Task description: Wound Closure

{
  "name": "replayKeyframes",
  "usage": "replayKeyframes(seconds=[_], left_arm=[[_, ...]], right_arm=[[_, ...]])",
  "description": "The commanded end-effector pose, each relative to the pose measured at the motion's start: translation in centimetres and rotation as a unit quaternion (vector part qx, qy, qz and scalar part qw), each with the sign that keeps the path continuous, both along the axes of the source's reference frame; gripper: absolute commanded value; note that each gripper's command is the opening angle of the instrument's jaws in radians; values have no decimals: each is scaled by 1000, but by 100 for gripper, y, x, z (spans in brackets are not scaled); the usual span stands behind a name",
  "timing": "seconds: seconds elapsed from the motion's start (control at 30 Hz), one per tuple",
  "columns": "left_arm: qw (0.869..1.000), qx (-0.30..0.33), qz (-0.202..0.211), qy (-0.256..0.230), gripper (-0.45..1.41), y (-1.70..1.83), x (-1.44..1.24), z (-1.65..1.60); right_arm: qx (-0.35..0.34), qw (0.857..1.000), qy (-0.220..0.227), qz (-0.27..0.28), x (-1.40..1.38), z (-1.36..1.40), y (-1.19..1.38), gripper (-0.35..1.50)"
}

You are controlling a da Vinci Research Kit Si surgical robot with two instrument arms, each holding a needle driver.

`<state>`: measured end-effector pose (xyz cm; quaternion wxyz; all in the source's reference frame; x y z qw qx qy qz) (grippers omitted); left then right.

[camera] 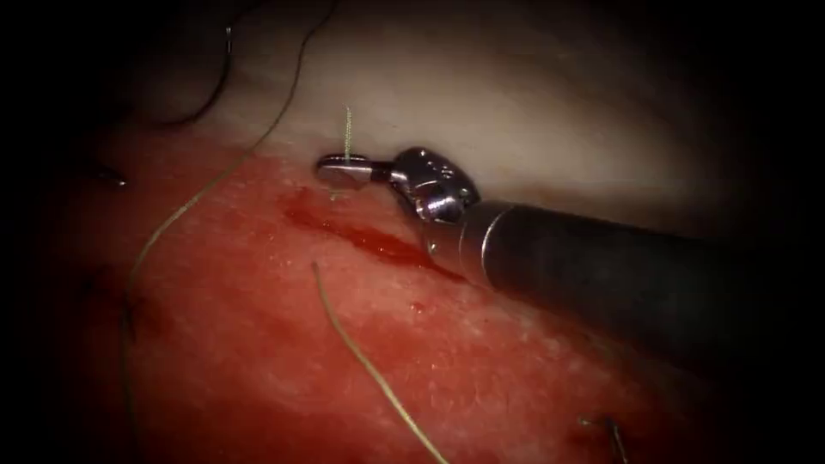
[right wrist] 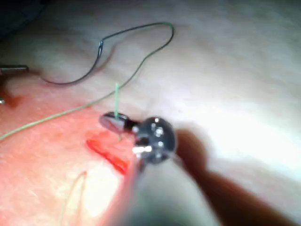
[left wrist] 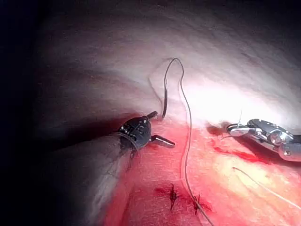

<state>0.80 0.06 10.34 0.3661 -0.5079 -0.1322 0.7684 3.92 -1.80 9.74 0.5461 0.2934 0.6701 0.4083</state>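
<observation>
Surface: the tissue (camera: 533,129), pale and fatty on its far part, wet and red on its near part. The cut (camera: 369,241) runs slantwise through the red part, with red fluid (camera: 339,228) pooled along it.

Item 1, needle (camera: 219,82): dark, curved, lying loose on the pale tissue well to the left of the cut. It is not in the tissue and neither tool holds it. Judged light, stiff and slick; it would likely twist in a loose hold, so the body of the curve is the safer place to grip, away from the point and the thread end.

Item 2, thread (camera: 185,206): fine and limp, trailing from the needle in a loop and then down across the red tissue left of the cut. Judged easy to snag or fray.

Item 3, right pincer (camera: 344,169): jaws pressed together, pinching a short upright thread end (camera: 347,129) at the cut's upper end.

Item 4, left pincer (left wrist: 164,128): jaws spread and holding nothing, with one tip just beside the needle's end.

Surroundings: a loose strand (camera: 369,369) lies on the red tissue below the cut. Two dark stitches (left wrist: 172,195) sit near the trailing thread. The thread loop lies between needle and cut and could tangle.
</observation>
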Motion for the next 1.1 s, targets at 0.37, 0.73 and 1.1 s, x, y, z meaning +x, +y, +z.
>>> replayKeyframes(seconds=[0.37, 0.73, 1.1], left_arm=[[1000, 21, 11, 8, 109, -2, -10, -9], [998, -13, 29, 55, 118, -10, -14, -32], [986, -27, 86, 141, 118, -38, -21, -66]], right_arm=[[2, 999, 30, 10, 11, -2, 5, 83], [-98, 994, 27, 31, -6, -13, 25, 131], [-197, 974, -109, 19, -73, -36, 43, 146]])
